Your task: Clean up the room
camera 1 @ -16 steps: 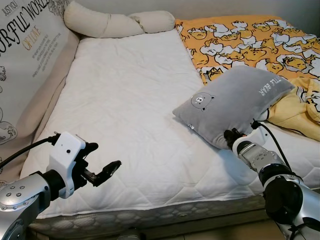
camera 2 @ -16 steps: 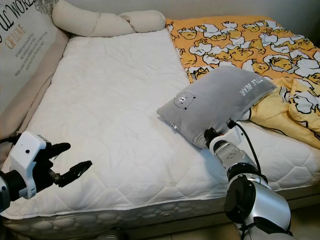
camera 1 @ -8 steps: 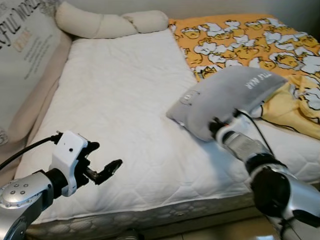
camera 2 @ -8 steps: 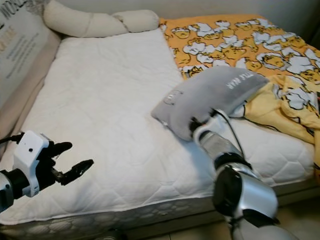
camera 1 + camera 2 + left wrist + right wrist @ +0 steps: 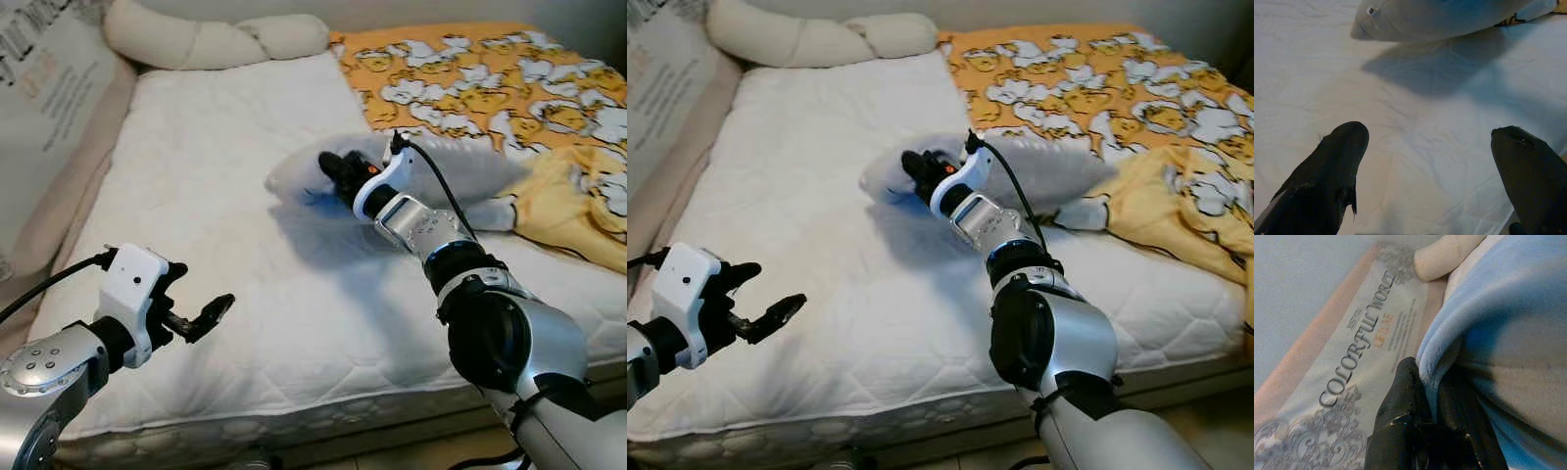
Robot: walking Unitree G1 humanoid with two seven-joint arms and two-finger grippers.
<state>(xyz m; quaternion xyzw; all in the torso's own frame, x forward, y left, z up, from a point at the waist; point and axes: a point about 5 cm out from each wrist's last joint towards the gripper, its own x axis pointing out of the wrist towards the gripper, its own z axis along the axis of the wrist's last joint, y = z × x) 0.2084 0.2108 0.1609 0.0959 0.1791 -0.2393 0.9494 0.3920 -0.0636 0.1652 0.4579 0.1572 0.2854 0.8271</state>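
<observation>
**A:** Where is the grey pillow right now?

**B:** Middle of the left eye frame, a bit above centre. It lies across the white mattress, its right end near the yellow duck-print blanket. Its left end is lifted, with a shadow on the sheet beneath it.

**A:** And what is holding it?

**B:** The right gripper. Its black fingers are clenched on the pillow's left edge; the right wrist view shows the pale fabric pinched between them. The silver arm runs from the lower right of the frame up to that spot.

**A:** The other arm?

**B:** The left gripper sits in the lower left of the frame, over the near edge of the mattress. Its fingers are spread apart and grasp nothing. In the left wrist view, the two dark fingertips stand wide over bare white sheet, with the pillow well apart from them at the top of that picture.

**A:** Anything else on the bed?

**B:** A cream bolster lies along the upper left, at the far end of the mattress. A printed panel with lettering stands against the left edge of the frame; the right wrist view reads "COLORFUL WORLD" on it.
</observation>
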